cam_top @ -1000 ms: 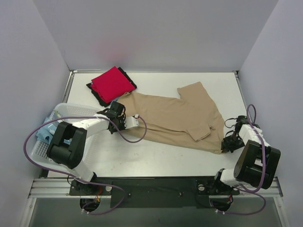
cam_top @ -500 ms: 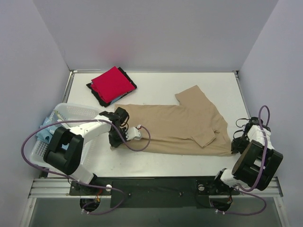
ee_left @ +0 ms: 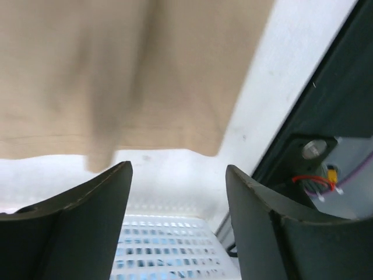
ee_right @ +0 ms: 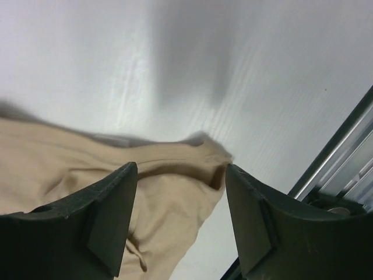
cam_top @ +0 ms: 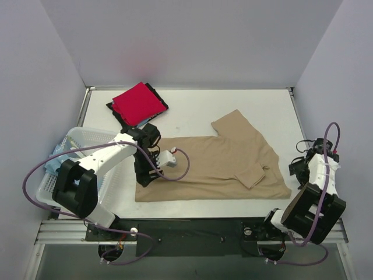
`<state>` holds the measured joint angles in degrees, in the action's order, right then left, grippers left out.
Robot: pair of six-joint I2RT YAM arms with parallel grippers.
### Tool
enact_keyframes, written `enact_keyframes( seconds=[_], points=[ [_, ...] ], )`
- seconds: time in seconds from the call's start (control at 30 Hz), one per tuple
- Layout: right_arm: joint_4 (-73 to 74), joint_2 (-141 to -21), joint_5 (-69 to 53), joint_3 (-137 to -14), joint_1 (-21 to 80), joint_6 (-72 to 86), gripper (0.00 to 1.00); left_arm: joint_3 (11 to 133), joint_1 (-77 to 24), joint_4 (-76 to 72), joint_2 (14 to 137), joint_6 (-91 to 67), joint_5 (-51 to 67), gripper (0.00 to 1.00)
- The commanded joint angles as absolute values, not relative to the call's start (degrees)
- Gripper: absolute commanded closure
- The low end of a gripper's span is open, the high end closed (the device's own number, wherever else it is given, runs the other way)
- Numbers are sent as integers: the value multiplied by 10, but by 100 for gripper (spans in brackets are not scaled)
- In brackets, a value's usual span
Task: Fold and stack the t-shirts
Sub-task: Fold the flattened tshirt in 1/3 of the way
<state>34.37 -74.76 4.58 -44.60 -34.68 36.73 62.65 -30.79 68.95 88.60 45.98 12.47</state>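
So I've dragged the tan t-shirt (cam_top: 215,166) toward the near edge, and its hem now lies straighter and flatter there, with my left gripper (cam_top: 141,179) pulled nearer and my right gripper (cam_top: 295,170) swung further right.

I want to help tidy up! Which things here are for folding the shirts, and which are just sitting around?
For the job:
- tan t-shirt, partly folded
- red t-shirt, folded
- black t-shirt, under the red one
- light blue cloth, probably more shirts

Just lying about:
- white mesh basket, holding the blue cloth
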Motion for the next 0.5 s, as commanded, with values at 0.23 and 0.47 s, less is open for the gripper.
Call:
enact_keyframes(
  seconds=[0.23,0.47],
  points=[
    [421,-705,-11,-475,-172,310,100,628,-302,516,943,418,62,48],
    [383,-770,-63,-427,-118,304,100,633,-301,468,986,403,30,100]
  ],
)
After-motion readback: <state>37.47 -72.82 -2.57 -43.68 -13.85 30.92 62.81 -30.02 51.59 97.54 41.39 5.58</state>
